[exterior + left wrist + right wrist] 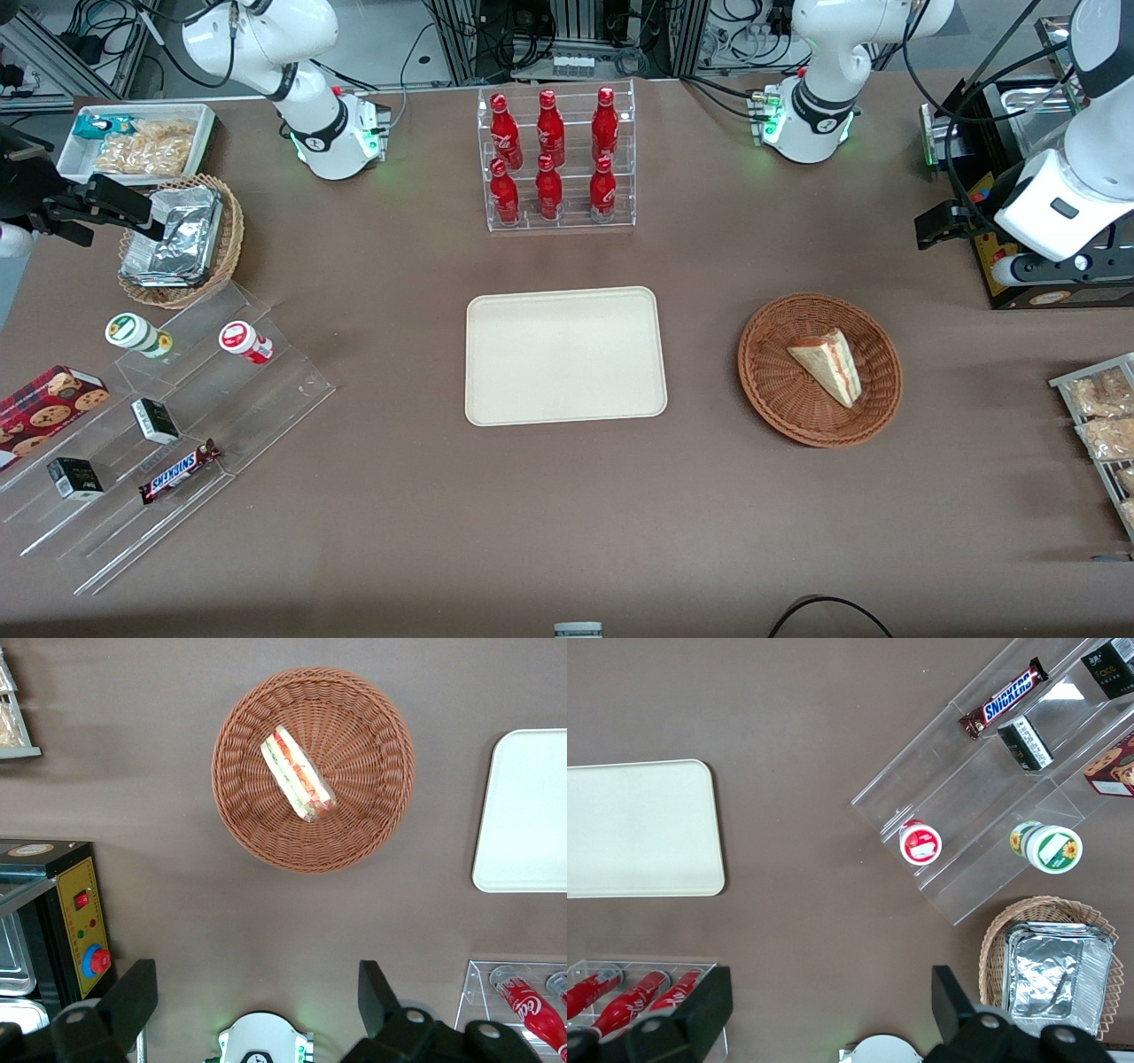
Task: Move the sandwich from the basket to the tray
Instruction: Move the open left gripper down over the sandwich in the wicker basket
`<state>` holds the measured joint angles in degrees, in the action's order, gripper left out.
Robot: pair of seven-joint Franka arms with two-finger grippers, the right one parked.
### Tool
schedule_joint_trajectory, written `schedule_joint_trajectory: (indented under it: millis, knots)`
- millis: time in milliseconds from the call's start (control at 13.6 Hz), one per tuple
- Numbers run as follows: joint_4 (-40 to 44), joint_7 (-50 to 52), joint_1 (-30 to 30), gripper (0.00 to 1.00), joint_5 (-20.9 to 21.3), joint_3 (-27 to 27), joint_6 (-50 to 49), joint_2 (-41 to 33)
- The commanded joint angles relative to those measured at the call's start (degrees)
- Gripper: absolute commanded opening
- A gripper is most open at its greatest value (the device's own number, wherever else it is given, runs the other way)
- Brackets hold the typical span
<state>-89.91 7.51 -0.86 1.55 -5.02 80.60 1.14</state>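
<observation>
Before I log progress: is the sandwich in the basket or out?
In. The sandwich lies inside the basket; the tray is bare. The gripper, open, hangs well above the table.

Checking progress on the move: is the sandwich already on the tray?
No, the sandwich lies in the basket, the tray is bare, and the open end effector hovers above the table.

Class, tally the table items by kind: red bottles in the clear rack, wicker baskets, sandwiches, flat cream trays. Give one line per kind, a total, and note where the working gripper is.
Red bottles: 6
Wicker baskets, reddish-brown basket and tan basket: 2
Sandwich: 1
Tray: 1
Total: 10
The gripper is open, raised above the table, beside the reddish-brown basket.
</observation>
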Motion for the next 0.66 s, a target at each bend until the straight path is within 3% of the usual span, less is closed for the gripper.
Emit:
schedule_joint_trajectory:
  millis: [0,295,590]
  knots:
    - [0.6,-0.6,0.6,1.00,0.1,-0.3,0.3,0.7]
    - [-1.8,-0.7,0.6,1.00,0.6,-0.3,1.7,2.6]
    - [-10.1,-0.8,0.6,1.00,0.8,-0.3,9.6,2.8]
